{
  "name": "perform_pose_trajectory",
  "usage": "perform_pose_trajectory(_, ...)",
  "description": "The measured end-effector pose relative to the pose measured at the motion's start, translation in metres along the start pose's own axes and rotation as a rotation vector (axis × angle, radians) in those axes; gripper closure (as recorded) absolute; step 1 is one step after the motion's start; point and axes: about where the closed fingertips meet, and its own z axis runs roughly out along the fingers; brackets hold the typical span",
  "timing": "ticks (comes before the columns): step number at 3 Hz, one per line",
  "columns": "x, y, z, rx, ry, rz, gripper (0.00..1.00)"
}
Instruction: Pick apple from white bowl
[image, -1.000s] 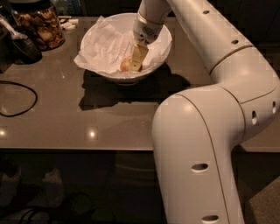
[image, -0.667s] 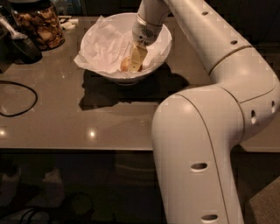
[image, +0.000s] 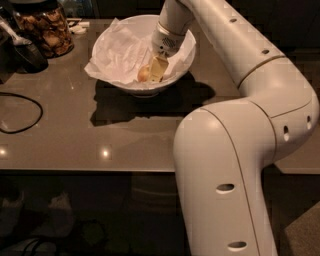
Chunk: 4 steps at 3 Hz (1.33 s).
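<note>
Pale two-finger gripper (image: 156, 71) dips into the large paper-lined white bowl (image: 135, 89), right beside the small round orange-tan apple (image: 143, 74) at its bottom, probably lining up a grasp; open or clamped, can't tell.

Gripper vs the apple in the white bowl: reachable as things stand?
Probably yes. The gripper sits inside the white bowl, right beside the apple; the crumpled paper lines the bowl but does not cover the apple.
</note>
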Motion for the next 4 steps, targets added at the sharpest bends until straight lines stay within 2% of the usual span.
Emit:
perform_pose_trajectory(1,0.0006,-0.0008,0.0060,-0.012,-0.005,-0.003,0.41)
perform_pose_trajectory(4,-0.0008,-0.0027,0.0086,-0.006,-0.001,-0.015,1.00)
